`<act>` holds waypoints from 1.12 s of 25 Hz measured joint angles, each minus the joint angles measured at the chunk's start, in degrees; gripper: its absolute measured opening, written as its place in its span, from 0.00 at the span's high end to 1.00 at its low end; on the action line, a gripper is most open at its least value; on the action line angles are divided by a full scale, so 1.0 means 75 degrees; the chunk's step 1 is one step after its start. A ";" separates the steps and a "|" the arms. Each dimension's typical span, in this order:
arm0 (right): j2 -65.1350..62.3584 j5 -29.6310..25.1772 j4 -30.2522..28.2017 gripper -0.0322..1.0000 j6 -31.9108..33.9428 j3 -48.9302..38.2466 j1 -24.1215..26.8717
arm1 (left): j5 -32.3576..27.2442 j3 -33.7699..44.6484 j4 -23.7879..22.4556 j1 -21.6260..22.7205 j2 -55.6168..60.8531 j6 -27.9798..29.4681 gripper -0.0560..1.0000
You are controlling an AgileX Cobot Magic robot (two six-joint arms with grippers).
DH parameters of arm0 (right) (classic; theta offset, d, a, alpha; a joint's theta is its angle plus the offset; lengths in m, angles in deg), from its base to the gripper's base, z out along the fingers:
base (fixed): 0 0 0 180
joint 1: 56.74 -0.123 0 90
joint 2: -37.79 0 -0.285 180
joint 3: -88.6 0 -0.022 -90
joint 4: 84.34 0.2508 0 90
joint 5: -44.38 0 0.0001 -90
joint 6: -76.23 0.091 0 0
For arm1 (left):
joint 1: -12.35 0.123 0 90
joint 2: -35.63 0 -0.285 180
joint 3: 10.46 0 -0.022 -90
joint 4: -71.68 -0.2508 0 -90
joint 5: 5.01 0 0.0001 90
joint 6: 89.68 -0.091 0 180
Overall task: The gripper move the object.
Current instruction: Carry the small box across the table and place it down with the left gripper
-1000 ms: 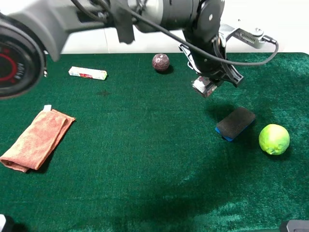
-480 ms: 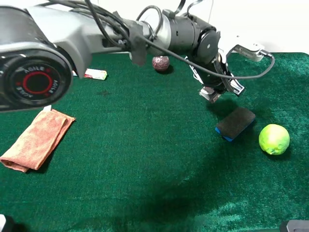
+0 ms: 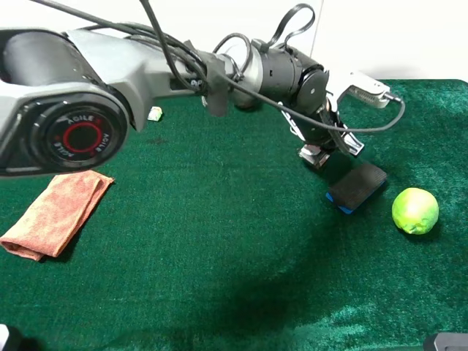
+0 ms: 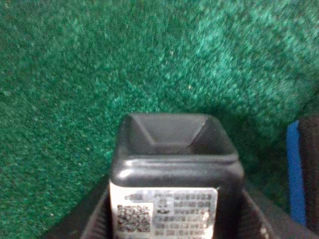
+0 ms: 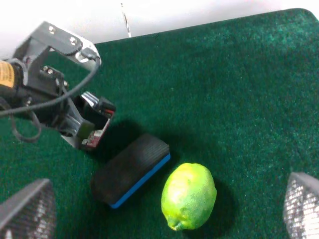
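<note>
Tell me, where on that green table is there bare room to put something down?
The widest bare stretch runs across the near half, between the orange cloth and the lime. It is crowded at the far right, where the left gripper holds the grey box just beside the sponge block.

Grey-and-black arm (image 3: 146, 62) with black cables (image 3: 298, 6), a red-ringed "AGILE" joint cap (image 3: 82, 137) and black jaws
</note>
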 joint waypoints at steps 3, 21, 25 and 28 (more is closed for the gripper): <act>0.0000 0.0000 0.0009 0.30 0.0000 0.0000 0.0000 | 0.0030 0.0000 0.0000 -0.0007 -0.0018 0.0000 0.50; 0.0000 0.0000 0.0032 0.30 0.0000 0.0000 0.0000 | 0.0038 0.0000 0.0000 -0.0007 -0.0033 0.0024 0.15; 0.0000 0.0008 0.0032 0.30 0.0000 0.0000 0.0000 | 0.0038 0.0000 0.0000 -0.0013 -0.0033 0.0024 0.13; 0.0000 0.0008 0.0032 0.30 0.0000 0.0000 0.0000 | 0.0038 0.0000 0.0000 -0.0049 -0.0033 0.0024 0.13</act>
